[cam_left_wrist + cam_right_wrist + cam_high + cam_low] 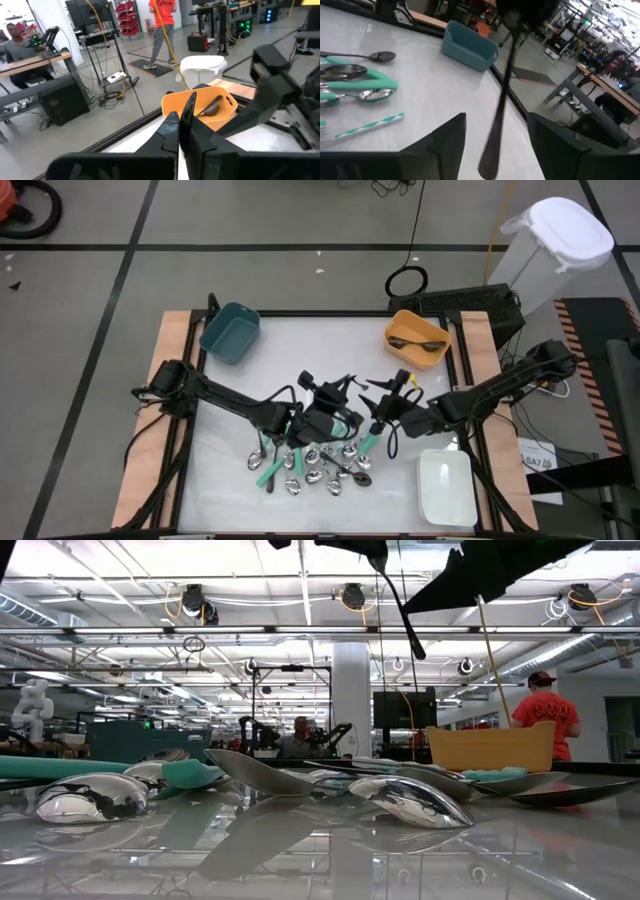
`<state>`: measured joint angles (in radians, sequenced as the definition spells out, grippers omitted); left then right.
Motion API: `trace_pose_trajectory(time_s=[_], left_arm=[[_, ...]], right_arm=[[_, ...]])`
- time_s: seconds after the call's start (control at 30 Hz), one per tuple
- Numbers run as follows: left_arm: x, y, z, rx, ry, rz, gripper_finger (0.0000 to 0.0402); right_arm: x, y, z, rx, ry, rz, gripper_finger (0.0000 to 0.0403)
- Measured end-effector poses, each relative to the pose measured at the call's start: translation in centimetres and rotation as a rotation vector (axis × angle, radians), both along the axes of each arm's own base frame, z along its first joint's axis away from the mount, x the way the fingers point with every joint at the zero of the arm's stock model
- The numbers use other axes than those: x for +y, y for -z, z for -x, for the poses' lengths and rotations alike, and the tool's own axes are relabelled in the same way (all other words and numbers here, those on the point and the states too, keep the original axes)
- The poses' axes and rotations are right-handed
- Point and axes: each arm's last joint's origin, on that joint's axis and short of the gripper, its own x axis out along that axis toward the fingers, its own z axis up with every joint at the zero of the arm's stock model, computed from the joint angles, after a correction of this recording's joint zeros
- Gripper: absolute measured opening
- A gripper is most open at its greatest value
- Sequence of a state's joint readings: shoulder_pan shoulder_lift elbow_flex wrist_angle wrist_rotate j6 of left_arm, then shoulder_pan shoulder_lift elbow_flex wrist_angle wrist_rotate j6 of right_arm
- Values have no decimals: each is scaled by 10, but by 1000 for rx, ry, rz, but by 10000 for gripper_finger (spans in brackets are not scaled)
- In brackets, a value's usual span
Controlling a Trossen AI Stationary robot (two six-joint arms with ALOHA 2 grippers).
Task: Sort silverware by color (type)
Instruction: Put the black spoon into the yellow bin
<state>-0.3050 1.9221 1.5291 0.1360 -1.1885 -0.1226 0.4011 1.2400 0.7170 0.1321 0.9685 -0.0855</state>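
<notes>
Two dark arms meet over the white tabletop [250,370], just above the heap of silver, black and teal-handled silverware [315,465]. The left gripper [178,125], fingers pressed together, pinches a slim dark spoon [501,95] by one end. The right gripper [495,135] stands spread around that spoon's dangling end, beside the heap.

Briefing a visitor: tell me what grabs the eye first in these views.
The heap of silverware, shiny, black and teal-handled, sprawls at the table's near middle. Above it both arms meet: the left gripper is shut on a black spoon that hangs between the right gripper's open fingers. An orange bin at the far right corner already holds dark utensils.
</notes>
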Motion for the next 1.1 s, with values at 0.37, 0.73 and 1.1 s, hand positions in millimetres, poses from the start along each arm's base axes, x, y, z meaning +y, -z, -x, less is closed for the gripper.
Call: trace_pose_trajectory(time_s=[0.37, 0.73, 1.1], left_arm=[[-7, 0, 2, -26, 7, 17, 5], [-16, -5, 2, -52, 55, 9, 5], [-13, -4, 1, -52, 43, 14, 6]], right_arm=[[-4, 0, -3, 16, -14, 17, 160], [-4, 1, -4, 29, -54, 3, 118], [-5, 1, -4, 34, -47, 12, 17]])
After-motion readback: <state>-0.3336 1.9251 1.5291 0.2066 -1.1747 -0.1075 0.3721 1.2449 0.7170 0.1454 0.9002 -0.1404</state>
